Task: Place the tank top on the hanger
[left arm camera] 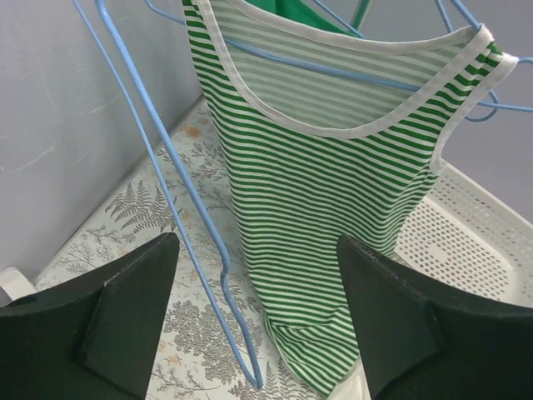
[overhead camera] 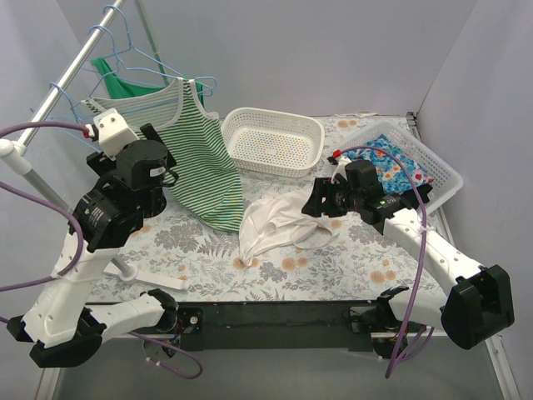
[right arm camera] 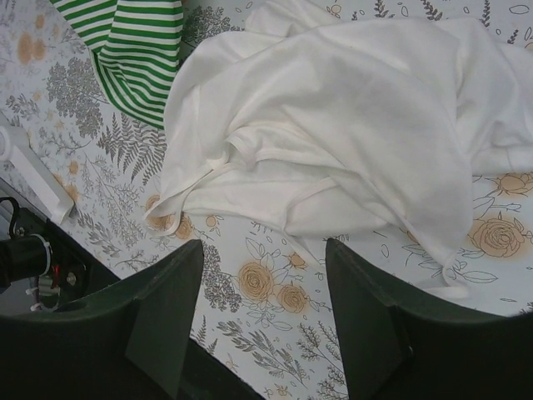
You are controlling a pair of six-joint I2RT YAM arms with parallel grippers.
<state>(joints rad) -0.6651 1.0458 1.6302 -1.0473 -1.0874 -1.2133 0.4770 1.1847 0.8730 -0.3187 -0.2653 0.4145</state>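
The white tank top isn't hung yet: it is left crumpled on the tabletop (overhead camera: 333,267) below the right end effector (right arm camera: 262,258), spread wide, empty. The bare hanger (left arm camera: 150,142) is faced by the left end effector (left arm camera: 258,250), likewise gaping.

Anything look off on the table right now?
Plain white cloth tank top lies crumpled in a heap on the floral-patterned table, not hung. Green-and-white striped tank top hangs with its hem apparently dragging on the table. Nothing spilled or damaged.
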